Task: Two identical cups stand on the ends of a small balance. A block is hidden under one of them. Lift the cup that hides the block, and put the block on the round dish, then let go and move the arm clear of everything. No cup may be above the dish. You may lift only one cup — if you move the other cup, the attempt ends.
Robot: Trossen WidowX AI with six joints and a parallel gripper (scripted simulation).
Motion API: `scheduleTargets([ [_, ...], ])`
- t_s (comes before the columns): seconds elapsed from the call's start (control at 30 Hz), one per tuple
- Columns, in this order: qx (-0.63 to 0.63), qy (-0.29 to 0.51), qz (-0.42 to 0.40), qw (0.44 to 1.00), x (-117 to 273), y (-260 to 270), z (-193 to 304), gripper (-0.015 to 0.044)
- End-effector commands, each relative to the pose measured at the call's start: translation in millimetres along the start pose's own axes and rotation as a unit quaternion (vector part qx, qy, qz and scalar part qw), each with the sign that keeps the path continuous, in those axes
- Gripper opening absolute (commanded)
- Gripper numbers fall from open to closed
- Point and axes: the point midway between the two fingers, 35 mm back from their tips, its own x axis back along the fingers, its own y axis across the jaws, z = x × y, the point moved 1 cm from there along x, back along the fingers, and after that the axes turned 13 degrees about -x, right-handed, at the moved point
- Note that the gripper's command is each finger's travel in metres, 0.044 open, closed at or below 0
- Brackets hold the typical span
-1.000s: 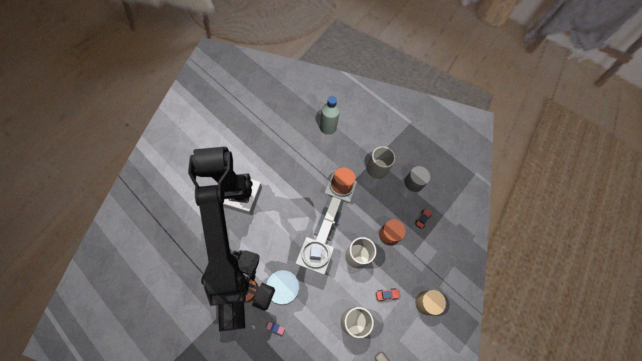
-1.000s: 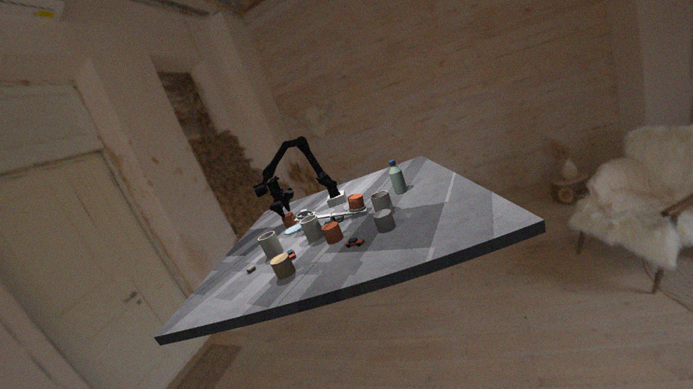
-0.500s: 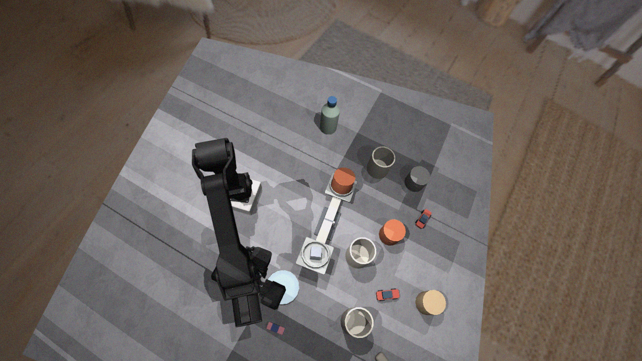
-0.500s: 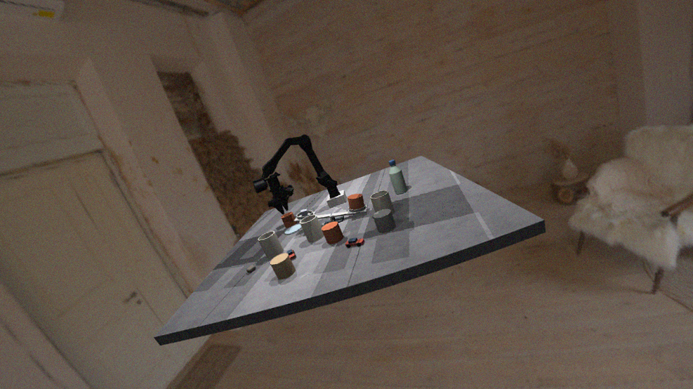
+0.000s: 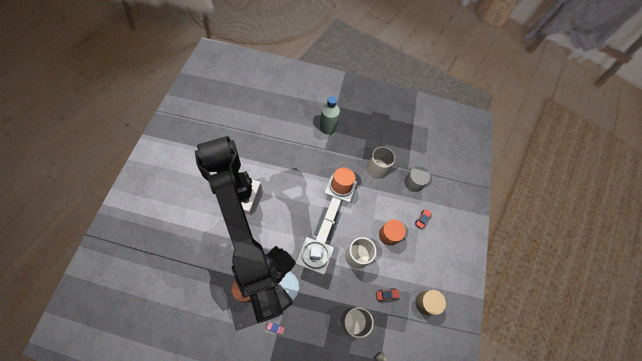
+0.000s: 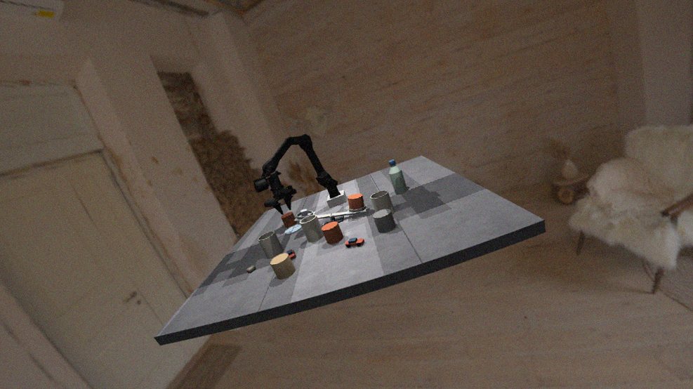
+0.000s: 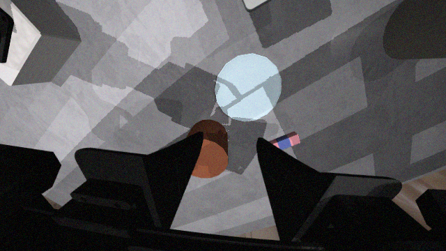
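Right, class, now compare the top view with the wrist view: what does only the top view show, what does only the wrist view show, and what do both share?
Only the top view: the green bottle, the white block on the balance's near pan, and two red toy cars.

Only the wrist view: both gripper fingertips from above, apart, with a gap between them.

Both: the light-blue dish, the set-down orange cup and the pink-and-blue piece.
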Motion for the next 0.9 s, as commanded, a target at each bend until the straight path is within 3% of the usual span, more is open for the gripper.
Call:
scheduleTargets([
  [0.0, -0.052, 0.002, 0.006, 0.999, 4, -4, -7, 0.026],
  [0.43, -0.266, -0.006, 0.007, 0.964, 13, -8, -40, 0.026],
  [0.87, -0.47, -0.01, 0.002, 0.883, 21, -8, -73, 0.026],
])
